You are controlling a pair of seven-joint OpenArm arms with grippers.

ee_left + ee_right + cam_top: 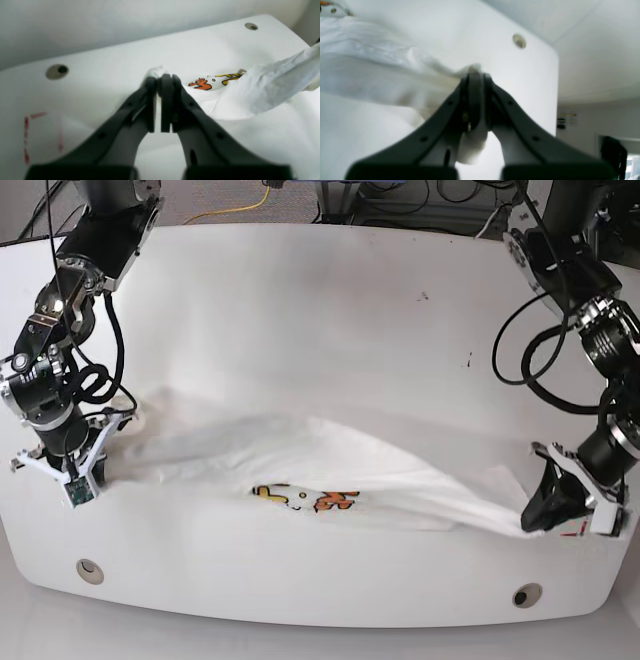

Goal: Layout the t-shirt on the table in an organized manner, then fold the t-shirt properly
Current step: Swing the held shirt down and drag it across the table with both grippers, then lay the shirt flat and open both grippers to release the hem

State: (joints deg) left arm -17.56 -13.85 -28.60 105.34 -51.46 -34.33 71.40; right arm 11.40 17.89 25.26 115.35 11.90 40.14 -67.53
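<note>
White table (320, 310) spans the base view; at nine o'clock the right gripper (92, 448) is clamped on the t-shirt (330, 470) (print facing up), stretched across to the left gripper (532, 518), likewise clamped, at four o'clock.

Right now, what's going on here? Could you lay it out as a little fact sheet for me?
Item handled: t-shirt, white, with an orange and yellow print
Surface: white table
Left gripper: jaws shut on an edge of the shirt
Right gripper: jaws shut on the opposite edge
Shirt state: stretched between the two arms, wrinkled, not yet flat or folded
Print: facing up, near the middle of the cloth
Other marks: round holes near the table's edge; red tape by the left gripper
</note>
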